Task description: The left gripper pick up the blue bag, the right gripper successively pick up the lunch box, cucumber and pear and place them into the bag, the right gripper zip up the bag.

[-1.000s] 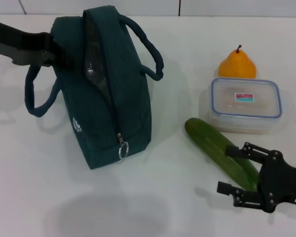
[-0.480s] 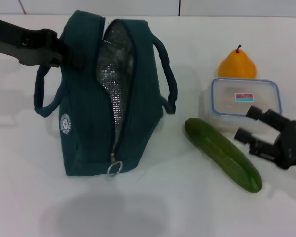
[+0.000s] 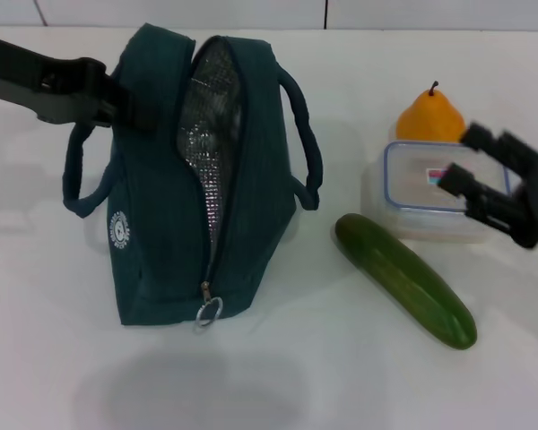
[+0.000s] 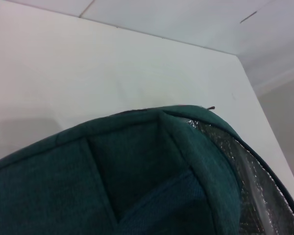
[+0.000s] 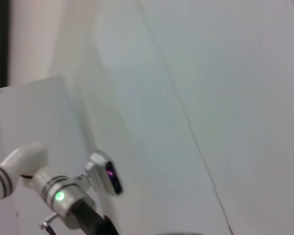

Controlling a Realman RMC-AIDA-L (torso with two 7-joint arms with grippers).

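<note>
a white table [image 3: 278, 376] seen from the robot's head. on the robot's left, the bag [image 3: 166, 206] stands upright with its zip undone; the silver lining [image 3: 211, 134] shows through a long, narrow mouth. the left gripper [image 3: 125, 103] reaches in from the left edge and pinches the bag's near top edge beside a handle [image 3: 81, 184], fingers pressed together on the fabric. the wrist view on that arm shows teal cloth [image 4: 137, 186] and some lining, with the table beyond.

on the right, the box [image 3: 421, 193] sits lid on, with the pear [image 3: 430, 116] touching or just behind its far edge and the cucumber [image 3: 403, 278] lying diagonally just in front of it. the right gripper [image 3: 462, 161] hovers over the box's right end, fingers spread, not yet touching it.

what could go wrong, as a judgement: the box is wide and smooth, so a grip placed off-centre could let it tilt or slip out. a descent too far back could knock the pear and set it rolling; too far forward could nudge the cucumber. the bag's mouth looks narrow against the box, so the box may catch on the rim and drag the bag over, since only one edge is held. if the fabric slips from the left grip, the mouth would sag shut.
</note>
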